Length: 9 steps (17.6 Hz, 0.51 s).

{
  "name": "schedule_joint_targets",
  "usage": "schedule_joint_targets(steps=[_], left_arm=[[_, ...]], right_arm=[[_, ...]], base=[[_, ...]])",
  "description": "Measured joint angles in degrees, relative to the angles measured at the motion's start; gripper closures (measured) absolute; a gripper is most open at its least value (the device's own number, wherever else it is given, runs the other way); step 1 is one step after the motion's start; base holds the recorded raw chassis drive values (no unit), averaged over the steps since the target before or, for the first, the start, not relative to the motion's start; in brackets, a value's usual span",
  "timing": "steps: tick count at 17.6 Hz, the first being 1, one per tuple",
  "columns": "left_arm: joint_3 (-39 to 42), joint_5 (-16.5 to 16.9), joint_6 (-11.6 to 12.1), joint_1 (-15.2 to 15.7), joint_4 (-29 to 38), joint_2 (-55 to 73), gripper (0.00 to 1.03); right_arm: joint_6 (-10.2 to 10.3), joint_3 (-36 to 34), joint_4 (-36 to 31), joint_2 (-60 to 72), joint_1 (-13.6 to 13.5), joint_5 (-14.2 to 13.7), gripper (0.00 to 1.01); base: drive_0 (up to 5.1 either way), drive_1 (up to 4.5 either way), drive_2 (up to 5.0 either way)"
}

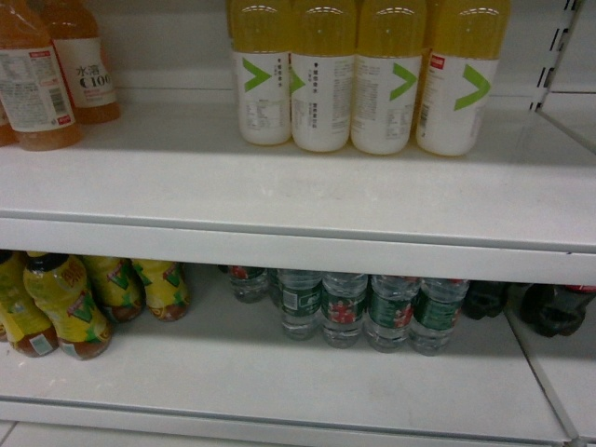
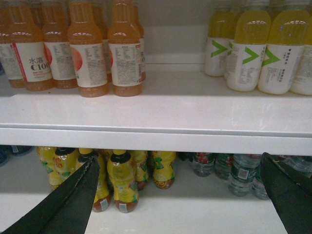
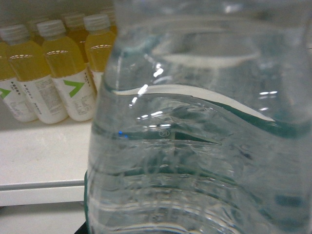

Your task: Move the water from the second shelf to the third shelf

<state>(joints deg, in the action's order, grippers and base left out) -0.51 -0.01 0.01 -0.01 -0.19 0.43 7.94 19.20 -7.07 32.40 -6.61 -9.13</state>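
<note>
A clear ribbed water bottle (image 3: 195,146) with a green label edge fills the right wrist view, hanging in front of the upper shelf (image 3: 39,146). My right gripper is shut on it, with its fingers hidden behind the bottle. More water bottles (image 1: 372,307) with green labels stand in a row on the lower shelf (image 1: 279,382); they also show in the left wrist view as water bottles (image 2: 239,173). My left gripper (image 2: 180,195) is open and empty in front of the lower shelf, its dark fingers (image 2: 73,200) far apart. Neither gripper shows in the head view.
Yellow drink bottles with green chevrons (image 1: 363,84) and orange drink bottles (image 1: 56,74) stand on the upper shelf board (image 1: 279,186). Yellow-labelled tea bottles (image 1: 65,307) stand lower left, dark cola bottles (image 1: 549,307) lower right. A shelf upright (image 1: 559,47) runs at the right.
</note>
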Motion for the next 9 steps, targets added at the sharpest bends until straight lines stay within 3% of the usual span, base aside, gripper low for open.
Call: schedule_joint_targets(steps=[9], left_arm=[[0.0,0.0,0.0,0.0,0.0,0.0,0.05]], right_arm=[[0.0,0.0,0.1,0.0,0.0,0.0,0.58]], base=[[-4.4,2.18,2.2]])
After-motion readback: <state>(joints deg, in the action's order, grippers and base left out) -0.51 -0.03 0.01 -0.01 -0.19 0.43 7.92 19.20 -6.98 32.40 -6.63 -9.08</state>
